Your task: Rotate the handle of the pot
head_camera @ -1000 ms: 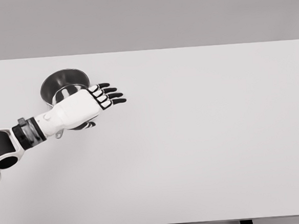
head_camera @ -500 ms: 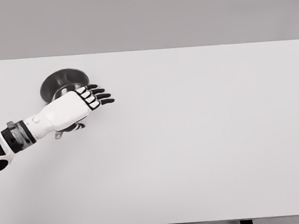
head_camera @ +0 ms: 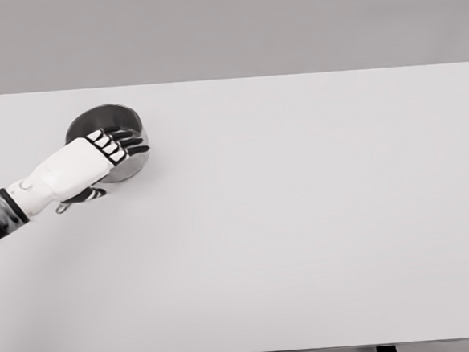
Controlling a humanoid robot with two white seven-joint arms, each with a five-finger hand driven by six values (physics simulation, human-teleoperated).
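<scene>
Now we see metal pot (head_camera: 94, 120) near far-left corner of tabletop (head_camera: 302, 219). Our left hand (head_camera: 77, 167) lies over pot's near side, fingers (head_camera: 123, 141) extended across rim, gripping nothing. Handle mostly hidden under hand.

A dull silver pot (head_camera: 102, 121) sits on a plain white table (head_camera: 302, 219); the white left hand (head_camera: 77, 167) has black fingers (head_camera: 127, 140).

A bare simulated test space rather than any furnished room: a plain white table (head_camera: 302, 219) filled nearly the whole view, set against a flat, featureless grey backdrop (head_camera: 224, 28), with smooth, even rendered lighting and no walls, furniture or decoration visible.
</scene>
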